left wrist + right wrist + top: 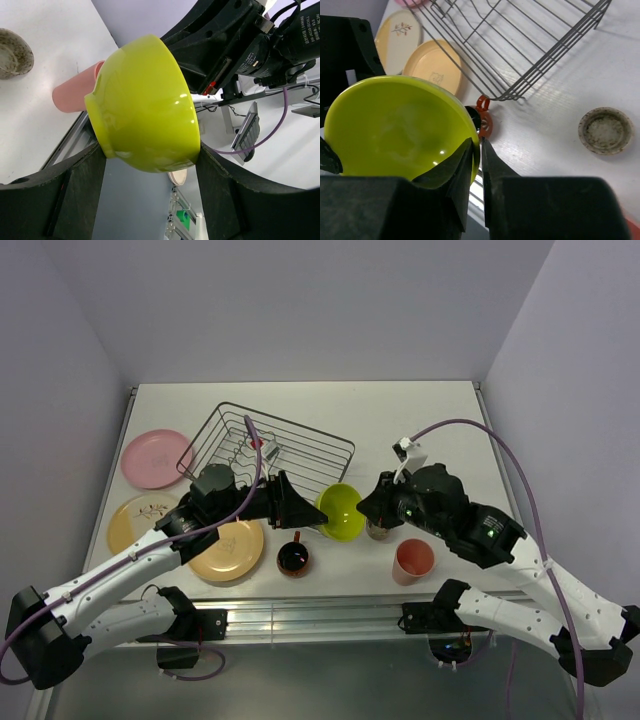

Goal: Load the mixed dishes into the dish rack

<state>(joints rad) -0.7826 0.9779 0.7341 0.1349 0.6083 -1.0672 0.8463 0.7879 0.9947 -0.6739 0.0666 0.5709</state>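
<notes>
The glossy lime-green bowl (340, 510), round and smooth with a thin rim and a small foot, hangs tipped on its side above the white table (440, 420). It is just off the near right corner of the rectangular silver wire dish rack (270, 445), with its mouth turned towards the right arm. The left claw (150, 152) grasps it across the outer wall with a black finger on either side, while the right claw (479, 155) straddles the rim, fingers almost together, one inside and one outside; whether it pinches I cannot tell.
</notes>
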